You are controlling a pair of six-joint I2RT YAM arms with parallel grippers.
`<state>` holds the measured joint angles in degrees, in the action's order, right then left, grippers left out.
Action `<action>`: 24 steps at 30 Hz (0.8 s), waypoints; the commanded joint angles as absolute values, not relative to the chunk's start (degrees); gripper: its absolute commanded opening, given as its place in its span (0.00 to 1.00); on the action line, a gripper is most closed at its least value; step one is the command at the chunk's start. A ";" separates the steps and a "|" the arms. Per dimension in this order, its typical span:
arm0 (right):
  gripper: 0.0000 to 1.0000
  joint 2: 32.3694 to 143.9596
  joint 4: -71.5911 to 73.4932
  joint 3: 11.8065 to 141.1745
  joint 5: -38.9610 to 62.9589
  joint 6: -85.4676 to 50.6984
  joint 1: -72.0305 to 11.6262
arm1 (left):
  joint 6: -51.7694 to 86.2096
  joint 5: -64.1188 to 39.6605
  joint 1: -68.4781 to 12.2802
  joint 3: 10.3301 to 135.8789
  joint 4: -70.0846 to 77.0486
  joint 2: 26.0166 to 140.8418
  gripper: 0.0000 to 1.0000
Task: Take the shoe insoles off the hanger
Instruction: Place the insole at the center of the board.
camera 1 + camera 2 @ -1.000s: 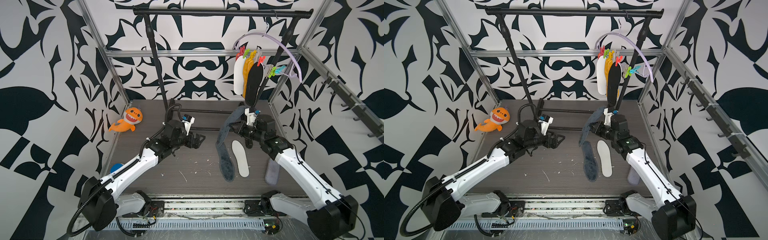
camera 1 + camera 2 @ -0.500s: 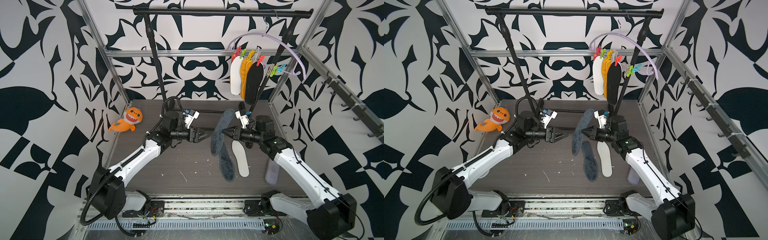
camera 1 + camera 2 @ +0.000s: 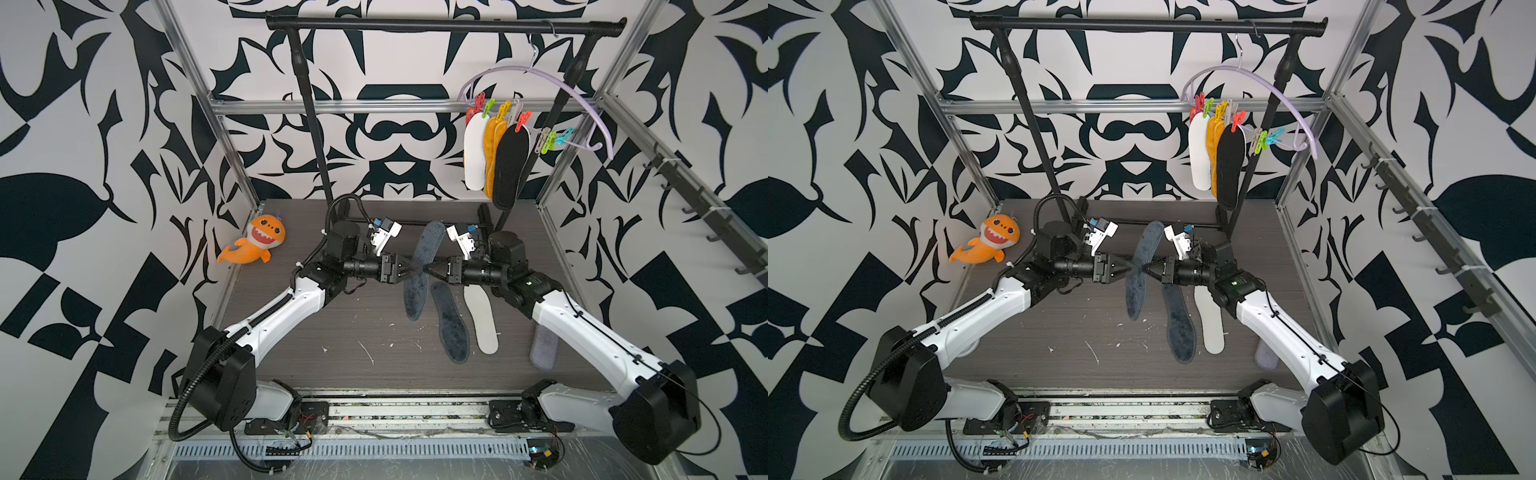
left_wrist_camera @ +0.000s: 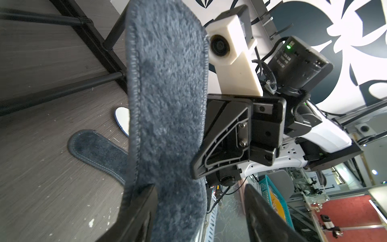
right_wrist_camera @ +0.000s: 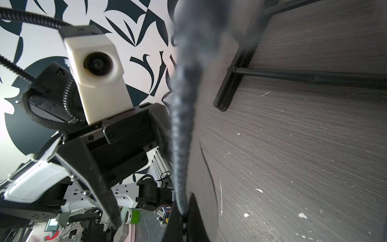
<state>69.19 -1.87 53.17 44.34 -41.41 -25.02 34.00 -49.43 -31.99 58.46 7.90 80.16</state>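
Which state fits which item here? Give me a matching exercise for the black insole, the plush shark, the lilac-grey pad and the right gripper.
Things:
1. black insole
2. plush shark
3. lilac-grey pad
4. right gripper

States:
A. shut on a dark grey-blue insole
B. lying on the table beside the right arm
C. pegged to the hanger
D. in the table's far corner on the side of the left arm

Pairs: 1-C, 2-D, 3-B, 4-A.
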 commanded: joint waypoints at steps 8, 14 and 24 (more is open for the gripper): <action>0.00 67.06 -1.31 56.20 44.54 -40.23 -25.39 | 33.98 -48.10 -26.90 54.49 7.49 76.82 0.79; 0.00 67.66 -0.37 56.42 45.81 -40.45 -26.05 | 35.58 -51.19 -25.46 54.23 9.82 77.07 0.80; 0.00 70.52 1.01 58.05 45.37 -40.64 -29.07 | 41.76 -56.85 -25.49 53.35 18.87 79.37 0.73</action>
<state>70.06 -1.69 55.55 44.77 -41.50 -28.49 39.64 -53.91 -25.45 54.11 15.27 78.81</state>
